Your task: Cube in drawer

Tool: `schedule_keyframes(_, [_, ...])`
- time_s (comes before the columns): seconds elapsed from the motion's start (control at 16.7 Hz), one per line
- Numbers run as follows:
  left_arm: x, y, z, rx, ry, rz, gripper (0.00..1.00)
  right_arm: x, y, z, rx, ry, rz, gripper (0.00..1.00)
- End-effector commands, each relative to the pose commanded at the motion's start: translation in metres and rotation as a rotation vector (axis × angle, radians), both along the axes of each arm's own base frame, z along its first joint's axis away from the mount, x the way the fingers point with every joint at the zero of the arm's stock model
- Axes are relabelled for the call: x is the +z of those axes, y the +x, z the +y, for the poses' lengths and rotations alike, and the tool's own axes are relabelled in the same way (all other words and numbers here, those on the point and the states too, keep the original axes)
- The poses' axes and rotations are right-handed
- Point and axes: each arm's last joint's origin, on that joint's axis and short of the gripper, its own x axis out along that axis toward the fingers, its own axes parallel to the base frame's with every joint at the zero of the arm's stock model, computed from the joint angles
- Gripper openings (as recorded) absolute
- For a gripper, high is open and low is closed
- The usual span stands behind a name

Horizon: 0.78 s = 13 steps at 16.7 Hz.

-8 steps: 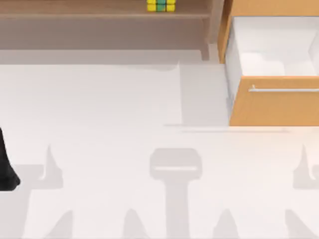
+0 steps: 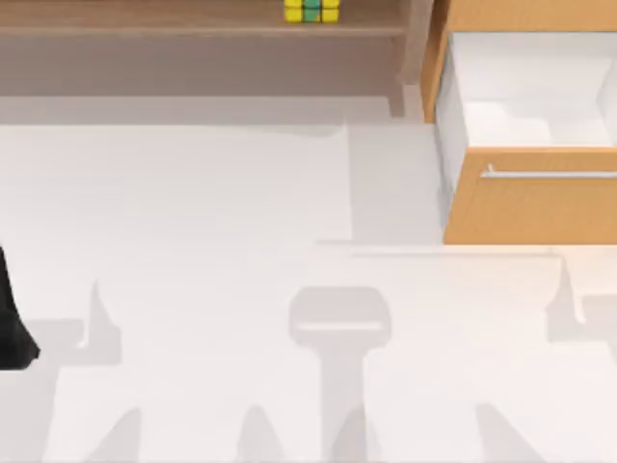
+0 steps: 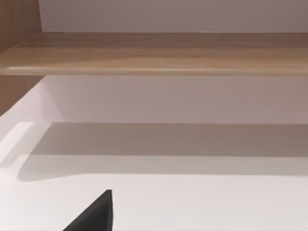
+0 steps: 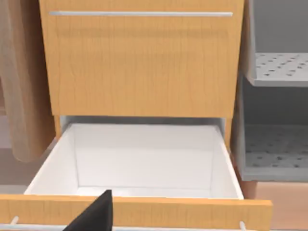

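Note:
The cube (image 2: 310, 11), yellow with green tiles, sits on the brown wooden shelf (image 2: 193, 24) at the table's back. The drawer (image 2: 530, 207) stands pulled open at the back right, with an orange-tan front, a silver bar handle (image 2: 549, 175) and a white interior (image 2: 521, 92) holding nothing. My left arm (image 2: 12, 323) is parked at the table's left edge, far from the cube. A black piece of my left gripper (image 3: 94, 216) faces the shelf board. A black piece of my right gripper (image 4: 94, 214) hangs just in front of the open drawer (image 4: 144, 159).
The shelf's upright post (image 2: 415, 48) stands between the cube and the drawer. Above the open drawer is a shut orange front (image 4: 139, 67) with its own bar handle. A grey perforated rack (image 4: 276, 67) stands beside the cabinet. The white tabletop (image 2: 241, 193) stretches in front.
The shadows on the table's right side have shifted to the left and spread. The cube, the drawer and my left arm are where they were.

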Motion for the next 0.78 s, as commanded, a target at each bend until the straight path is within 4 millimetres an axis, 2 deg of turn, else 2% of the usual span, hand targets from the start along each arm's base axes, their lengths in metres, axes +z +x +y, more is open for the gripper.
schedule_keyframes(0.12, [0.0,0.0,0.0,0.0,0.0,0.0,1.0,0.025,0.011,0.011,0.009,-0.003,0.0,1.0])
schedule_keyframes(0.24, [0.0,0.0,0.0,0.0,0.0,0.0,1.0,0.05,0.031,0.029,0.018,-0.01,0.014,1.0])
schedule_keyframes(0.42, [0.0,0.0,0.0,0.0,0.0,0.0,1.0,0.075,0.078,0.073,0.029,-0.038,0.061,1.0])
schedule_keyframes(0.6, [0.0,0.0,0.0,0.0,0.0,0.0,1.0,0.069,0.133,0.138,0.034,-0.081,0.115,1.0])
schedule_keyframes(0.78, [0.0,0.0,0.0,0.0,0.0,0.0,1.0,0.044,0.179,0.204,0.03,-0.105,0.133,1.0])
